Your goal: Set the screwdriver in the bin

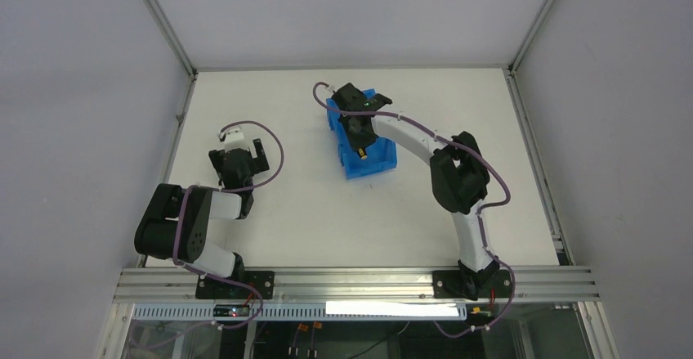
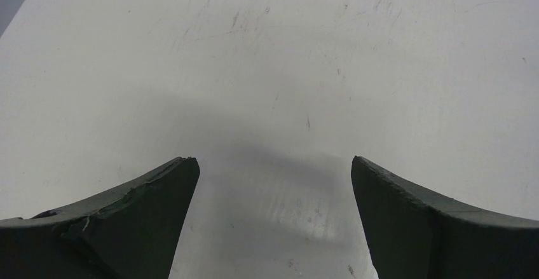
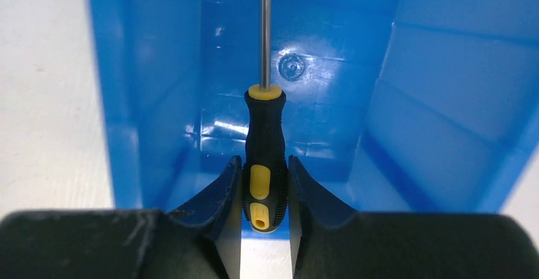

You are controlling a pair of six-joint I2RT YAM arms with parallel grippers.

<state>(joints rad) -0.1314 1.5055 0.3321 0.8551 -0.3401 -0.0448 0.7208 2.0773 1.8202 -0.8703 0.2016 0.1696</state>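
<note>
Gripping screwdriver (image 3: 265, 126) handle in right end effector (image 3: 265, 190), shaft pointing far along bin (image 3: 438, 88) length, hovering directly above bin floor. Showing left end effector (image 2: 272, 159) agape, empty, well left.

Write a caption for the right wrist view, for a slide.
Right gripper clamps the black-and-yellow handle of a small screwdriver, thin metal shaft pointing into the bright blue plastic bin.

The right pincer (image 3: 265, 187) grips a screwdriver (image 3: 265, 123) by its black-and-yellow handle; the thin shaft points into the blue bin (image 3: 438, 101); white tabletop (image 3: 44, 101) flanks the bin's left wall.
</note>
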